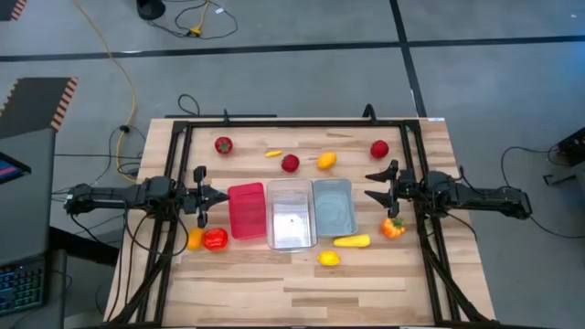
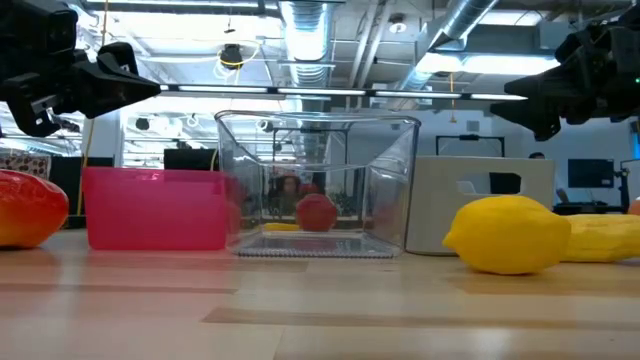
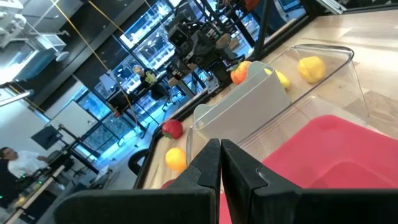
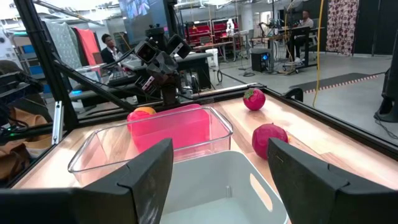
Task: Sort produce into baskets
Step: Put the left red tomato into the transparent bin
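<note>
All 3 baskets, red [image 1: 245, 211], clear [image 1: 292, 216] and pale blue [image 1: 334, 206], are seen empty at mid-table, with produce scattered around them. The left gripper [image 1: 202, 195], closed on nothing, and the right gripper [image 1: 380, 183], spread wide and empty, are held raised. Sorting appears not yet begun; a first pick is called for.

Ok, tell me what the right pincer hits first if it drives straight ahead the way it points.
The open right pincer points across the table at the row of bins. First in line is probably the pale blue rectangular plastic bin, directly ahead in the wrist view, though the pincer may pass above its rim.
</note>
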Available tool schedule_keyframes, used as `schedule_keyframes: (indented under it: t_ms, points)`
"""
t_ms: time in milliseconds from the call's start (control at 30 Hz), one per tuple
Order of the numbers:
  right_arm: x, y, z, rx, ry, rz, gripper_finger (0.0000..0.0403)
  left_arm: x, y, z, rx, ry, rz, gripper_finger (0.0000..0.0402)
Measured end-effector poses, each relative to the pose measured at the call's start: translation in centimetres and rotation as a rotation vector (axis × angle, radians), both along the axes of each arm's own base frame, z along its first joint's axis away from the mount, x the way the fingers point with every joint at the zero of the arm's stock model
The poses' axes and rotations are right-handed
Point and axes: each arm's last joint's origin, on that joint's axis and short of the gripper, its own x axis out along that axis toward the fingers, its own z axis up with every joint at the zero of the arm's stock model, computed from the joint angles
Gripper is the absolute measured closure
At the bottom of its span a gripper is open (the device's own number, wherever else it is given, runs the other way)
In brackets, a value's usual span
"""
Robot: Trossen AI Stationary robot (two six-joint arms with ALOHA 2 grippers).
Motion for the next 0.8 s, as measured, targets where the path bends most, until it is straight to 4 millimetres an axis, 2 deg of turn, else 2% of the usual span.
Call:
schedule_keyframes:
  t_ms: [200,500,800]
  points:
    - [0.0,0.0,0.0,0.0,0.0,0.0,0.0117,0.0,0.0,0.0,-0.018,-0.001,0.0,0.0401]
    - [0.0,0.0,0.01,0.0,0.0,0.0,0.0117,0.0,-0.03,0.0,-0.463,-0.007,0.005,0.0401]
    - [0.0,0.0,0.0,0.0,0.0,0.0,0.0117,0.0,-0.03,0.0,-0.788,-0.013,0.016,0.0401]
